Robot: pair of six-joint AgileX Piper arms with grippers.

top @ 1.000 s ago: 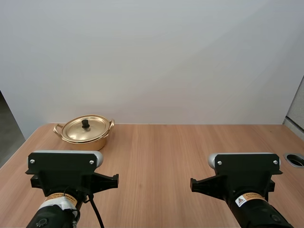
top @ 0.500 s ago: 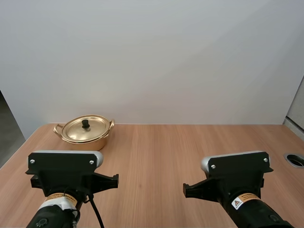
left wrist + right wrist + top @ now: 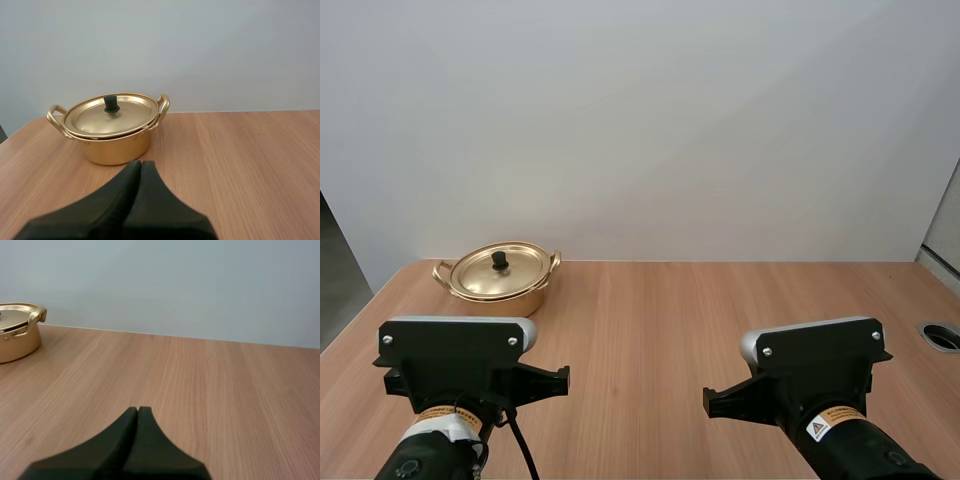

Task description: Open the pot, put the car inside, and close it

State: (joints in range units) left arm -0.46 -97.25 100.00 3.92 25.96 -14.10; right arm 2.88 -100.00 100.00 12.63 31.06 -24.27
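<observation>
A golden pot (image 3: 500, 280) with two loop handles stands at the table's far left. Its lid (image 3: 108, 114) with a black knob (image 3: 111, 103) sits on it, closed. My left gripper (image 3: 140, 165) is shut on nothing, its fingers forming one dark wedge just short of the pot (image 3: 111, 132) and pointing at it. My right gripper (image 3: 138, 410) is also shut on nothing, over bare wood, with the pot (image 3: 17, 330) far off to its left. Both arms sit at the near edge in the high view.
The wooden table (image 3: 720, 310) stretches bare between the pot and the right side. A round cable grommet (image 3: 942, 336) sits at the table's right edge. A plain white wall backs the table.
My right arm has shifted and turned slightly to the left. The left arm and the pot have not moved.
</observation>
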